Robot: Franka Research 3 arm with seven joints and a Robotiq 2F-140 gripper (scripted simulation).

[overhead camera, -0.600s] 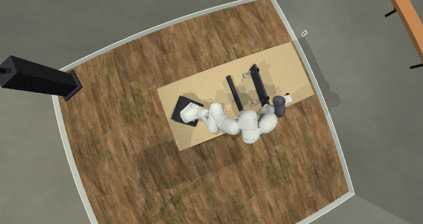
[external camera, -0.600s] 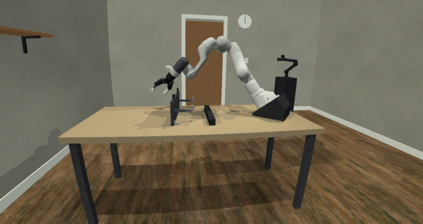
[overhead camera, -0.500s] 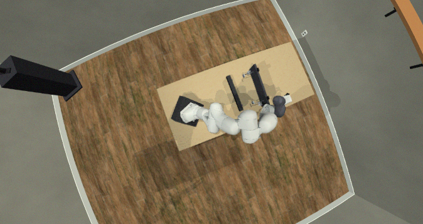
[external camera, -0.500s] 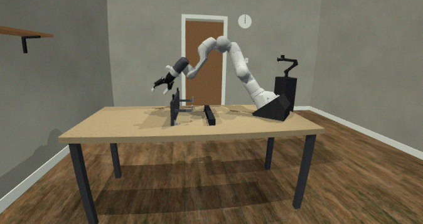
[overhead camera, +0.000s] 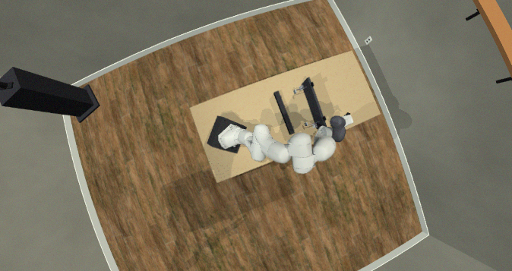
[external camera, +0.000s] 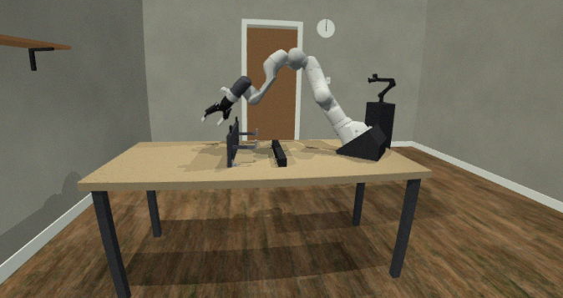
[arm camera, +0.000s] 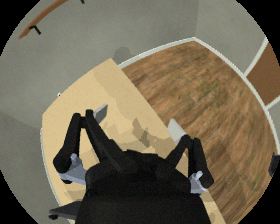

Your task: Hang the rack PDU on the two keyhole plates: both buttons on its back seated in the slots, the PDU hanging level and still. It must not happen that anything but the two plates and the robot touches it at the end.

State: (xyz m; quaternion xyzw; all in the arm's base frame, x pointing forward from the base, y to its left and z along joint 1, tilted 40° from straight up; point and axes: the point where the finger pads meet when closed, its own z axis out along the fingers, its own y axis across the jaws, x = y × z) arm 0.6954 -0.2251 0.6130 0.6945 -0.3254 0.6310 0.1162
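Note:
A long black bar (overhead camera: 284,111) (external camera: 279,153) lies flat on the table (overhead camera: 342,74) (external camera: 167,164). A second black bar (overhead camera: 314,101) (external camera: 232,143) stands on edge beside it. Two grey metal brackets (overhead camera: 298,90) (overhead camera: 309,124) (external camera: 247,133) stick out from it toward the flat bar. I take them for the keyhole plates. I cannot tell which bar is the PDU, or whether the standing bar hangs on the brackets. My gripper (overhead camera: 347,118) (external camera: 211,121) (arm camera: 138,117) is open and empty. It hangs tilted in the air, above and just past the far end of the standing bar.
The arm's black base (overhead camera: 224,136) (external camera: 363,145) sits at one end of the table. A black pedestal (overhead camera: 45,94) (external camera: 380,114) stands on the floor behind it. A wall shelf (overhead camera: 490,20) (external camera: 33,43) (arm camera: 58,6) is far off. The table's edge (arm camera: 118,70) shows below the gripper.

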